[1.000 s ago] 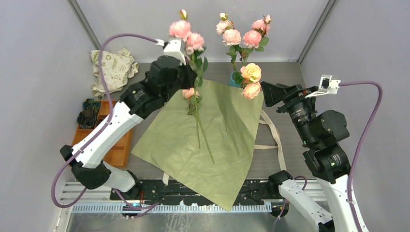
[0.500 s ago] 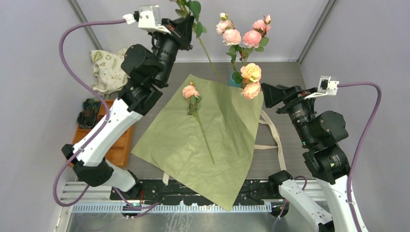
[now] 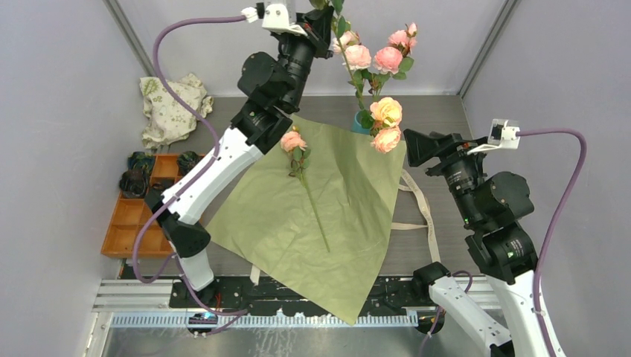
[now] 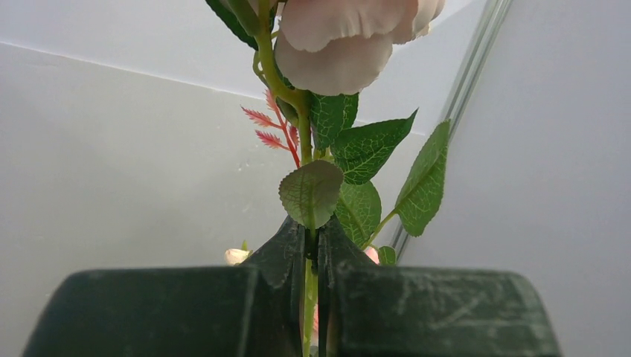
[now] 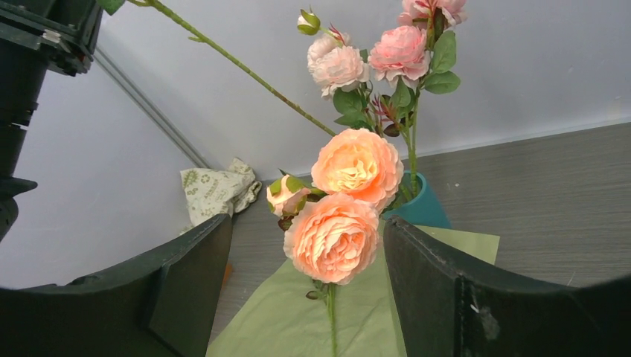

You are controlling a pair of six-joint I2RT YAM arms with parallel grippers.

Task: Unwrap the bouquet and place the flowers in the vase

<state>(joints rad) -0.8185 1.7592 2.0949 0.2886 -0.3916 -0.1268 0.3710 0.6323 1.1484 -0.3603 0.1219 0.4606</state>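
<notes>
Vase (image 3: pixel 362 121) at far side of table (image 3: pixel 446 126), pink blooms (image 3: pixel 372 56) standing in it. Left gripper (image 4: pixel 312 238) clamped on flower stem (image 4: pixel 303 126), high up, stem slanting toward vase. Loose flower (image 3: pixel 312 204) flat on green sheet (image 3: pixel 350 216). Right gripper (image 3: pixel 408 141) jaws wide (nothing held), beside peach blooms (image 3: pixel 386 139).

We see pale grey walls (image 3: pixel 52 149) closing in a dark grey tabletop (image 3: pixel 443 111) on three sides (metal posts (image 3: pixel 487 46) run up the far corners), lit evenly; a ribbed aluminium rail (image 3: pixel 149 320) edges the near side.
</notes>
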